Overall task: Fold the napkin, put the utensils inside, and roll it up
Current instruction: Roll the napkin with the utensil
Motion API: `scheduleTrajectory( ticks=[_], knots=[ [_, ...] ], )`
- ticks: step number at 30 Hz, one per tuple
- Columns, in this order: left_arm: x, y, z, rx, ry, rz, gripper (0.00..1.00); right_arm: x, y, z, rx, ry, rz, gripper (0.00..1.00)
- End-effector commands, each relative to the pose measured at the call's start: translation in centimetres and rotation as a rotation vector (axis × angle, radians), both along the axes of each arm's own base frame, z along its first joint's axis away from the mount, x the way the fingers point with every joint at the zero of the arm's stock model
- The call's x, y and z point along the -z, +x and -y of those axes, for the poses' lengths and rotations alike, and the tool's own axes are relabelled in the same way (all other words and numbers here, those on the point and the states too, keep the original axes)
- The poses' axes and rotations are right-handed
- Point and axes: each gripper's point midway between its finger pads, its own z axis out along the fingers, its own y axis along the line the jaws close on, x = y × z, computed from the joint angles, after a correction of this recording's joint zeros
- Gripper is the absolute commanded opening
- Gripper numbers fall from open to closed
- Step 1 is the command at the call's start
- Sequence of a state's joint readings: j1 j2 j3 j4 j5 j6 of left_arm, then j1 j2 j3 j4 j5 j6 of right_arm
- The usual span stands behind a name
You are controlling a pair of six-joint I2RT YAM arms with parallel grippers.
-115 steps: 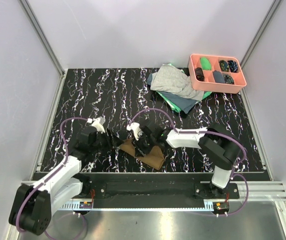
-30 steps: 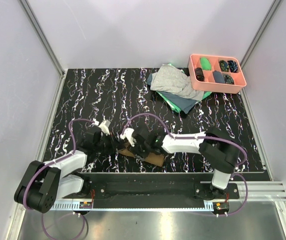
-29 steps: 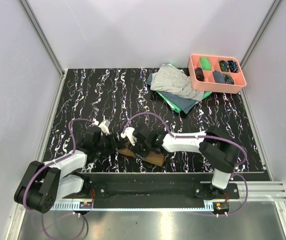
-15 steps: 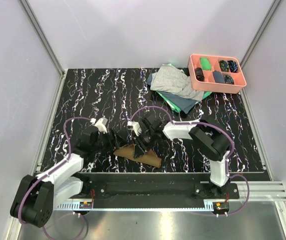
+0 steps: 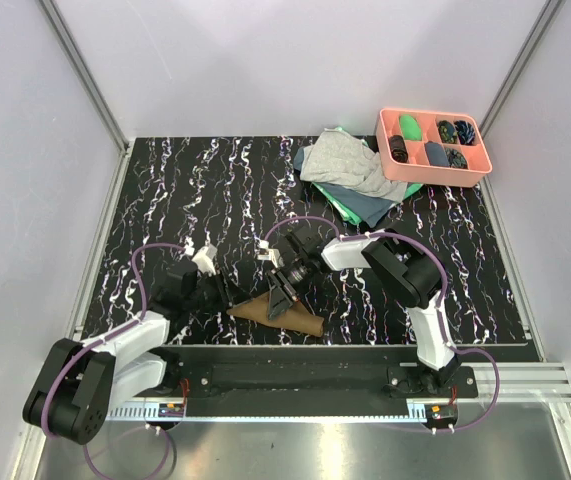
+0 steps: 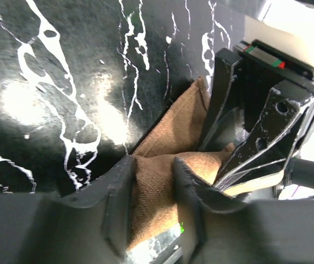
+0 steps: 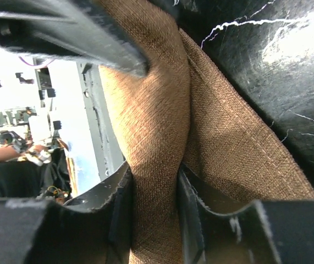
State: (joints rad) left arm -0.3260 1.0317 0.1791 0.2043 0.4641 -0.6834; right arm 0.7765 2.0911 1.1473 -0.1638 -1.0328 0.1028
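softly bunched, the napkin point(image 5: 300, 318) lies at the near middle of the surface point(image 5: 185, 190). it looks like a light, limp, slightly grippy weave that would sag wherever it is unsupported, so a thick fold or the hemmed edge is the best hold. the left gripper point(image 6: 152, 168) has its jaws pinching a fold at the napkin's left end, and the right gripper point(image 7: 154, 176) has its jaws clamped on another ridge.

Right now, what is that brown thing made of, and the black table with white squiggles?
The napkin: coarse woven cloth, matte; criss-cross threads and a stitched hem show, and it folds softly. The table: glossy, marble-look black with white veins, maybe only a printed sheet; lights glare off it.
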Motion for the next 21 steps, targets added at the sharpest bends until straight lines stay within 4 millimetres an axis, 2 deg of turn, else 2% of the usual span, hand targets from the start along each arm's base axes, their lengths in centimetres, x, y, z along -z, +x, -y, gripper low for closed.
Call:
scheduleTrajectory(
  ticks=[1,2,3,6,8,9,11,12,13,15,18,19,21],
  knots=[
    [-0.9,0.3,1.0,0.039,-0.063,0.045,0.21,2.6,0.5,1.3,0.036,-0.111,-0.001,0.41],
    [-0.7,0.3,0.9,0.038,-0.055,0.038,0.14,2.5,0.8,1.3,0.047,-0.117,0.009,0.43],
    [-0.5,0.4,0.8,0.031,-0.042,0.027,0.02,2.3,1.2,1.3,0.058,-0.118,0.017,0.49],
    [0.2,0.6,0.2,0.014,0.01,-0.007,0.0,1.0,2.4,1.4,0.089,-0.131,0.09,0.63],
    [0.4,0.8,0.0,0.008,0.033,-0.021,0.0,-0.7,3.3,1.3,0.122,-0.13,0.158,0.63],
    [0.4,0.9,-0.1,0.005,0.041,-0.03,0.0,-2.4,3.7,1.1,0.135,-0.104,0.192,0.64],
    [0.7,1.0,-0.2,0.003,0.052,-0.044,0.0,-3.8,4.4,1.1,0.164,-0.096,0.241,0.65],
    [0.6,1.1,-0.2,0.002,0.055,-0.05,0.0,-5.4,4.7,1.0,0.177,-0.072,0.282,0.66],
    [0.7,1.1,-0.2,0.001,0.058,-0.054,0.0,-5.8,4.4,1.0,0.174,-0.068,0.312,0.68],
    [0.8,1.3,-0.2,0.0,0.061,-0.065,0.0,-6.3,4.8,1.2,0.185,-0.087,0.45,0.7],
    [0.9,1.4,-0.2,0.002,0.064,-0.082,0.0,-5.7,4.2,1.2,0.164,-0.148,0.658,0.77],
    [1.0,1.5,-0.2,0.005,0.066,-0.084,0.0,-5.2,4.8,1.4,0.186,-0.197,0.738,0.79],
    [1.2,1.5,-0.2,0.007,0.067,-0.101,0.0,-5.0,3.5,0.8,0.142,-0.209,0.846,0.82]
  ],
)
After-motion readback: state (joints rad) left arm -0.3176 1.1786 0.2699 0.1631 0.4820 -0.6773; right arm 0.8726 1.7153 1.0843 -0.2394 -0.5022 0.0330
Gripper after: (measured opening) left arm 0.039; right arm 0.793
